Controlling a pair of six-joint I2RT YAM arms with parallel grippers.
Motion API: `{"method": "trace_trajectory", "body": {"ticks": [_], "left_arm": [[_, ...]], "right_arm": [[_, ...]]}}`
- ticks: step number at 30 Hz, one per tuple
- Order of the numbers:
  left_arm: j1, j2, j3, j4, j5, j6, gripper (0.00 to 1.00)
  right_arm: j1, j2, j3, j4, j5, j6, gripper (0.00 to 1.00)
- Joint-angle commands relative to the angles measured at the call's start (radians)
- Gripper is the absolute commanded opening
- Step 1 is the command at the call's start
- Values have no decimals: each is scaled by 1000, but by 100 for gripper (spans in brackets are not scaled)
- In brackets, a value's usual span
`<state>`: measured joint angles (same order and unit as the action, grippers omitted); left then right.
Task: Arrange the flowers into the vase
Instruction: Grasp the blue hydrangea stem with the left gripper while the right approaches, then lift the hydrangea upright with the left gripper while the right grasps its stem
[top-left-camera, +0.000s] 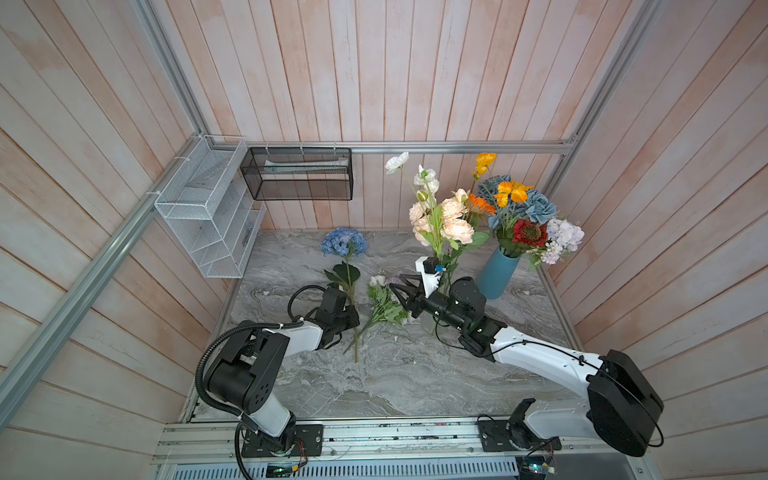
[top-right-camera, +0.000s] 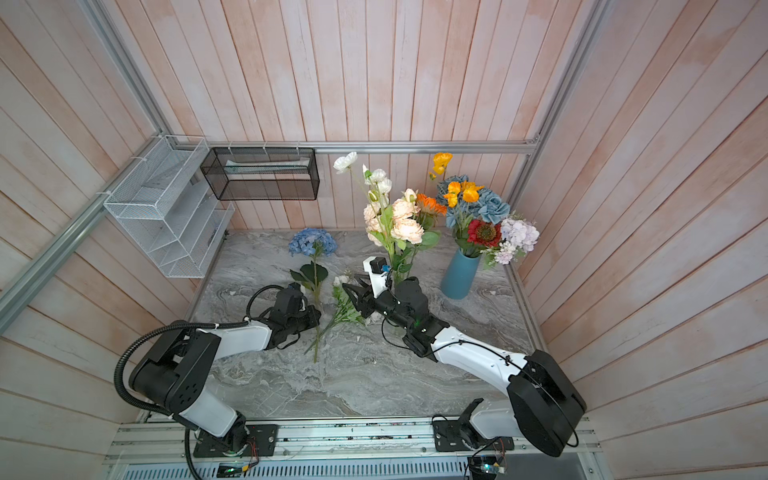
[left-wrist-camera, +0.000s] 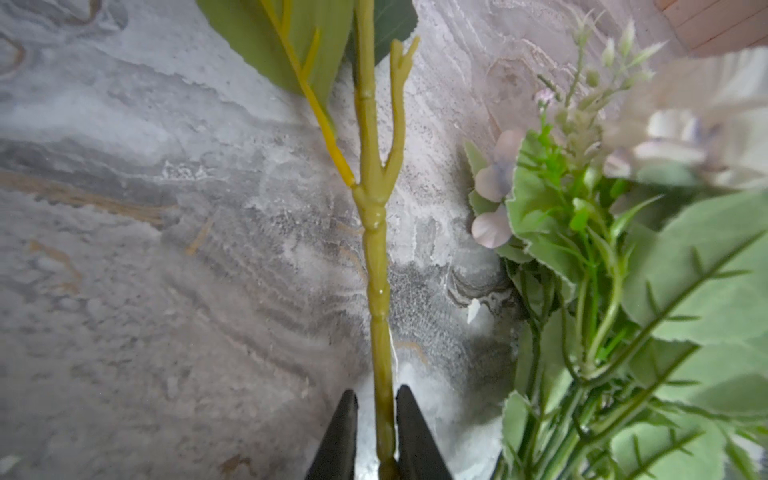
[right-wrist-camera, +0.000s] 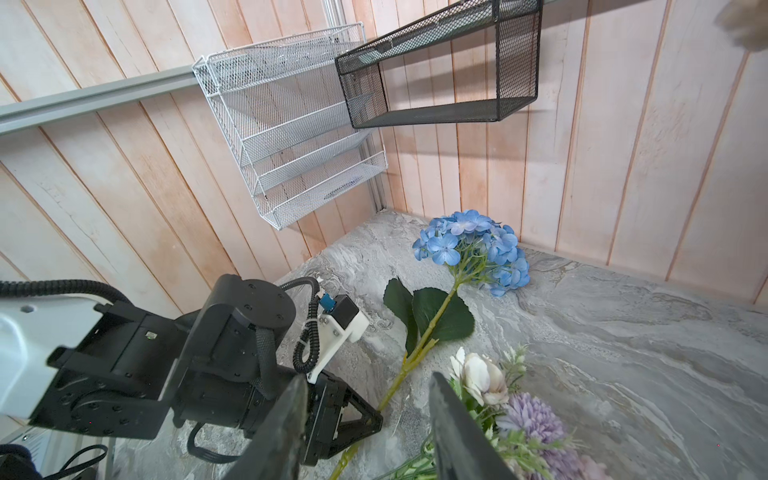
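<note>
In both top views the blue vase (top-left-camera: 496, 272) stands at the far right of the worktop (top-left-camera: 395, 386), stuffed with flowers (top-left-camera: 521, 216) in blue, orange, red and lilac. A peach bunch (top-left-camera: 446, 220) stands upright beside it; what holds it I cannot make out. On the walls hang a white mesh rack (top-left-camera: 208, 208) and a black mesh basket (top-left-camera: 297, 174), its contents unclear. A blue hydrangea (top-left-camera: 344, 242) and a sprig bunch (top-left-camera: 384, 305) lie flat on the worktop.

From the left wrist, the left tool (left-wrist-camera: 377, 419) is closing around the hydrangea's stem (left-wrist-camera: 376, 270), the sprigs just beside it.

From the right wrist, the right tool (right-wrist-camera: 368, 415) stands open, holding nothing — its fingers beside the sprig bunch's pale blooms.
</note>
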<state>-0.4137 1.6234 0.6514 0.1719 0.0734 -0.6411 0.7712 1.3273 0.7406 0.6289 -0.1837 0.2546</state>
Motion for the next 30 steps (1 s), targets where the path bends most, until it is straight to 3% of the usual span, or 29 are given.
{"method": "trace_trajectory", "body": {"ticks": [1, 5, 15, 24, 30], "left_arm": [[-4, -1, 11, 8, -18, 4, 14], [-4, -5, 4, 18, -17, -6, 0], [-4, -112, -34, 31, -36, -24, 0], [-10, -329, -78, 52, -32, 2, 0], [-65, -480, -130, 139, -53, 4, 0]], "right_arm": [[6, -23, 7, 11, 17, -15, 47], [6, -34, 3, 4, 30, -22, 47], [7, -51, 2, -2, 43, -24, 47], [7, -60, 6, 16, 34, -2, 47], [7, -40, 43, 24, -42, 39, 48]]}}
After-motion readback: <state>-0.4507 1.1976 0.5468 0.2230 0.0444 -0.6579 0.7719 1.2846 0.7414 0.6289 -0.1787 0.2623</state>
